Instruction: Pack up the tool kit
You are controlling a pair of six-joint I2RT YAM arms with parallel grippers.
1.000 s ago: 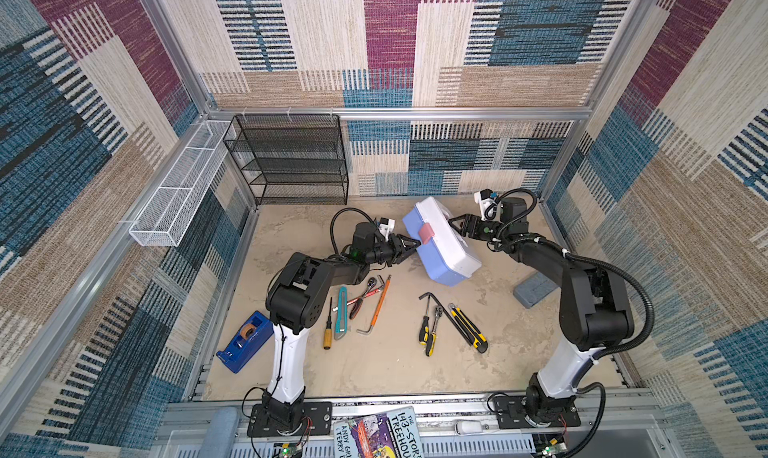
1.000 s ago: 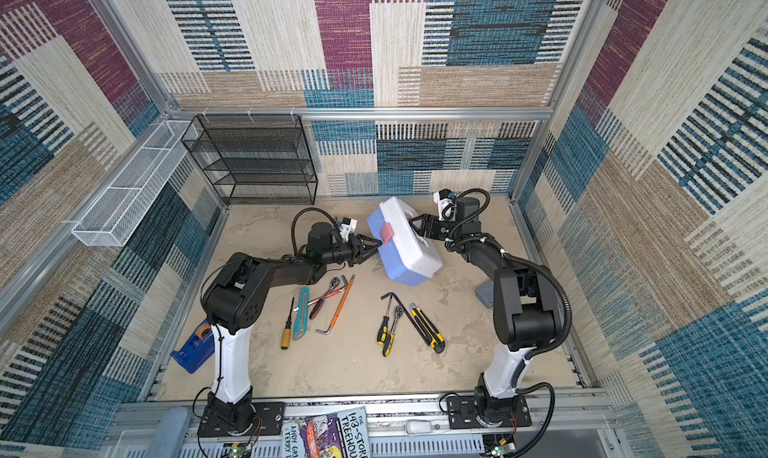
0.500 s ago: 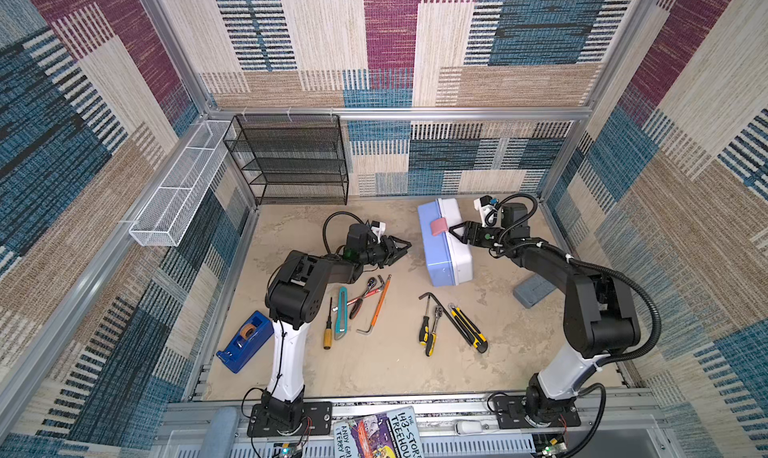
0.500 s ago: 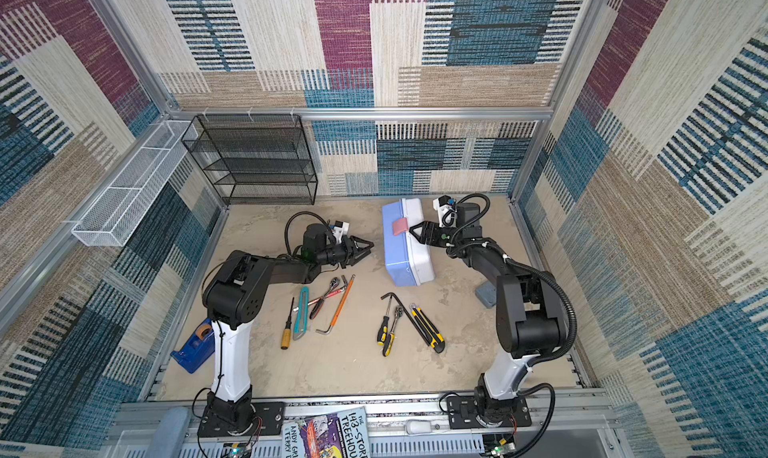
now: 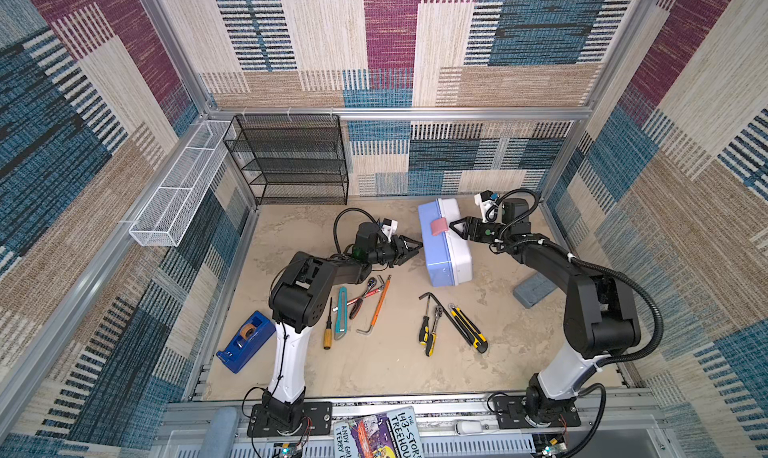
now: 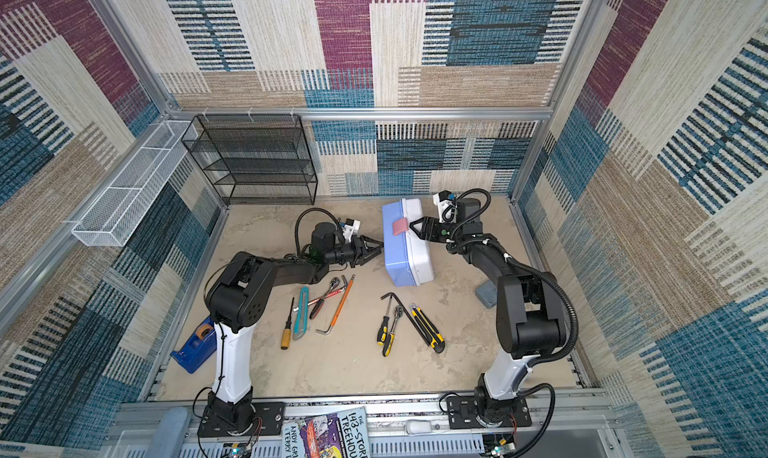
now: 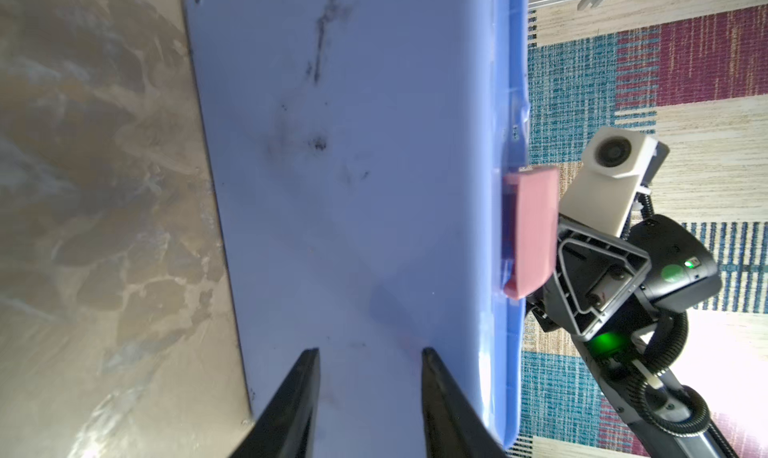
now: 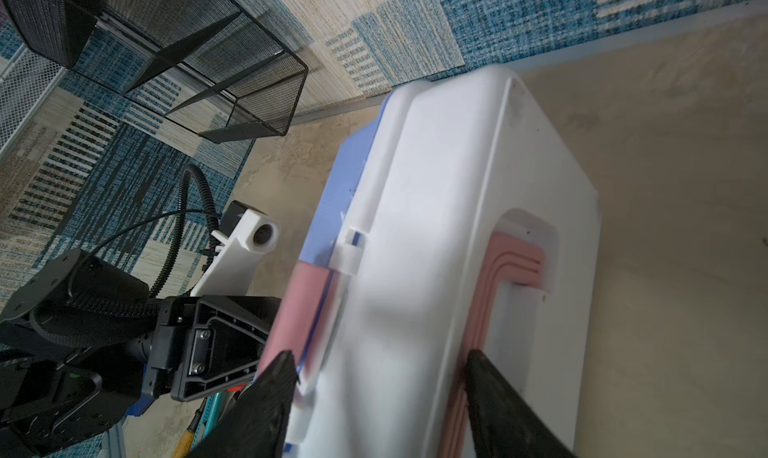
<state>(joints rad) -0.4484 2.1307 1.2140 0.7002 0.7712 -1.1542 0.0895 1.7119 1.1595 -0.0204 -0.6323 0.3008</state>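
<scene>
The toolbox [image 5: 446, 248] [image 6: 409, 252] lies on its side at the back of the table, light-blue base to the left, white lid to the right, pink latch [image 5: 438, 226] on top. My left gripper [image 5: 417, 248] [image 7: 370, 352] is open, its tips just off the blue underside [image 7: 353, 186]. My right gripper [image 5: 453, 227] [image 8: 378, 356] is open over the white lid [image 8: 436, 227], one finger by the latch [image 8: 299, 310], the other by the pink handle [image 8: 498, 289]. Loose tools lie in front: orange-handled screwdriver [image 5: 328, 327], teal utility knife [image 5: 341, 312], ratchet [image 5: 365, 291], orange hex key [image 5: 379, 306], black hex key [image 5: 442, 310], yellow-black utility knife [image 5: 467, 329].
A black mesh rack [image 5: 291, 161] stands at the back left and a white mesh basket [image 5: 178, 186] hangs on the left wall. A blue tape dispenser [image 5: 245, 341] sits front left, a grey-blue block [image 5: 534, 289] by the right arm, and a book [image 5: 378, 433] at the front rail.
The toolbox has turned from a skewed, tilted pose to lying straight on its side. The left gripper backed off, then came close to the base again; the right one stays at the lid.
</scene>
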